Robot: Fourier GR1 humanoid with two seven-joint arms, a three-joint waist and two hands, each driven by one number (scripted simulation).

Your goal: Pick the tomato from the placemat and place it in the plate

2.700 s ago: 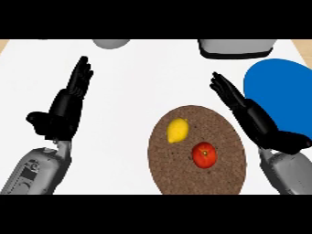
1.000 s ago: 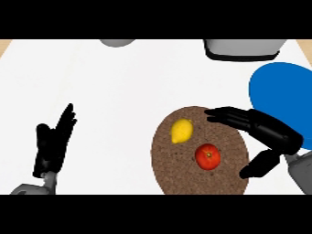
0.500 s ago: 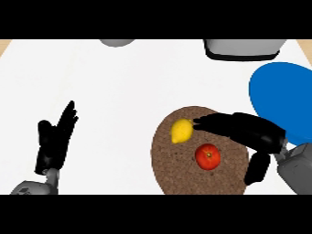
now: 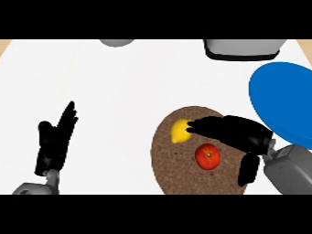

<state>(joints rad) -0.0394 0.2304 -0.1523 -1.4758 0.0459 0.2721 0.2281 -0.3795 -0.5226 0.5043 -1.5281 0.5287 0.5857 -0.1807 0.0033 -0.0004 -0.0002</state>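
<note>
Head view, looking steeply down on a white bench (image 4: 131, 87): a round brown placemat (image 4: 178, 171) lies near the right side, and on it sits a red tomato (image 4: 207, 156), with a yellow lemon-like fruit (image 4: 180, 130) just beyond it to the left. The right robot hand (image 4: 236, 131) hovers over the placemat with its fingers spread and arched above the tomato's far side, fingertips over the yellow fruit's edge, thumb hanging down to the right of the tomato; it has hold of nothing and whether it touches the tomato cannot be told. A blue plate (image 4: 290, 103) lies at the far right, next to the placemat, with nothing on it. The left robot hand (image 4: 56, 141) rests open at the near left, fingers straight, holding nothing. By the look of things, the task is at an early stage: the tomato is not yet grasped, so closing on it, lifting, carrying right and setting it in the plate all remain.
</note>
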